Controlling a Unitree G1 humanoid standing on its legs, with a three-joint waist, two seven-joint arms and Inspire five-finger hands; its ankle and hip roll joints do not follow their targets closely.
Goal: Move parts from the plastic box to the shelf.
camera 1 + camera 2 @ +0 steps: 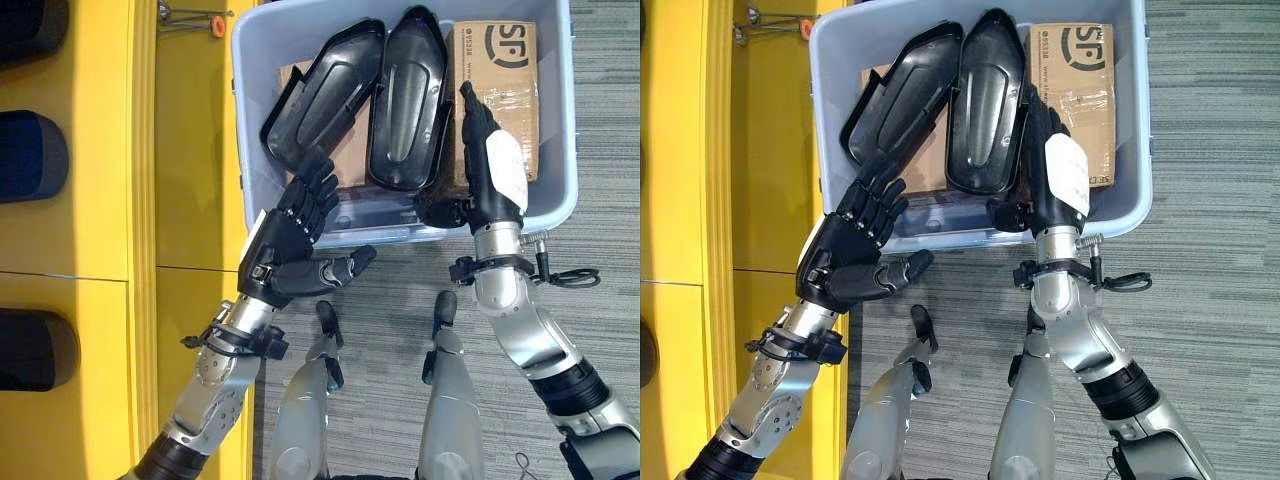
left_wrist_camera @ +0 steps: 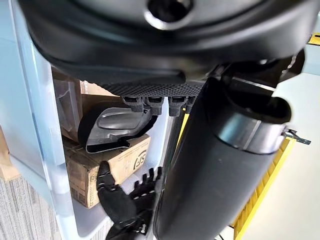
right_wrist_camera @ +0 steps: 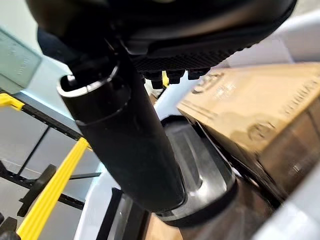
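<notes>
Both hands reaching into the plastic box point(image 1: 256, 150), fingers apart, holding nothing: left hand point(image 1: 290, 235) near one black part point(image 1: 320, 95), right hand point(image 1: 490, 170) beside the other point(image 1: 408, 100), readying grasps.

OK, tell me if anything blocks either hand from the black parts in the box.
Nothing visible does. The left hand is open at the plastic box's near wall, fingers by the left black part. The right hand reaches in beside the right black part, over the cardboard box.
</notes>
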